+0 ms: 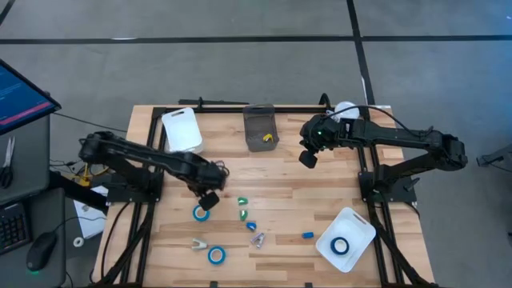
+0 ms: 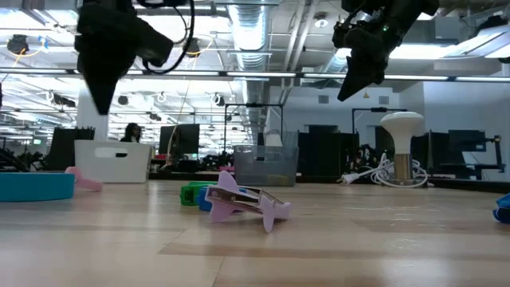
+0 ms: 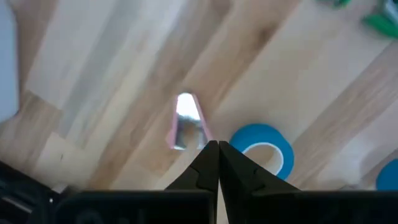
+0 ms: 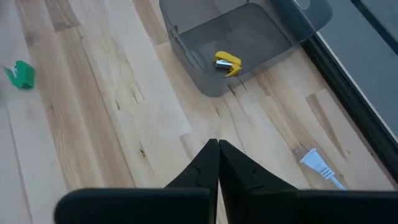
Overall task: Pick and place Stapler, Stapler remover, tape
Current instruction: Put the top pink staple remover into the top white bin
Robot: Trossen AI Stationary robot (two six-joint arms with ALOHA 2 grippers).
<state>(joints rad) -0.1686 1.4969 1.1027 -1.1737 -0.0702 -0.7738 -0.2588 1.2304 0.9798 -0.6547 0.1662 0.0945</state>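
The left gripper (image 1: 210, 199) hangs above the table (image 1: 320, 192) with its fingers pressed together and nothing between them. In the left wrist view, a blue tape roll (image 3: 264, 146) lies on the wood just beside the closed fingertips, and a small pink and silver remover (image 3: 185, 122) lies near that roll.

From above, this roll (image 1: 201, 213) is just below the left gripper. A second roll (image 1: 216, 255) lies nearer the front edge, with a pale remover (image 1: 198, 244) beside it. A third roll (image 1: 341, 246) sits inside the white tray (image 1: 362, 223), well apart from the first roll. Between the first roll and this tray lie several small things: a green piece (image 1: 242, 201), two blue and green pieces (image 1: 248, 221), a silver piece (image 1: 258, 238) and a small blue piece (image 1: 307, 235).

The right gripper (image 1: 308, 158) is also closed and empty. It hovers well away from the first roll, near the grey bin (image 1: 259, 118) at the back of the table. In the bin lies a yellow stapler (image 4: 226, 63). A second white tray (image 1: 182, 130) stands at the back, beside the bin.
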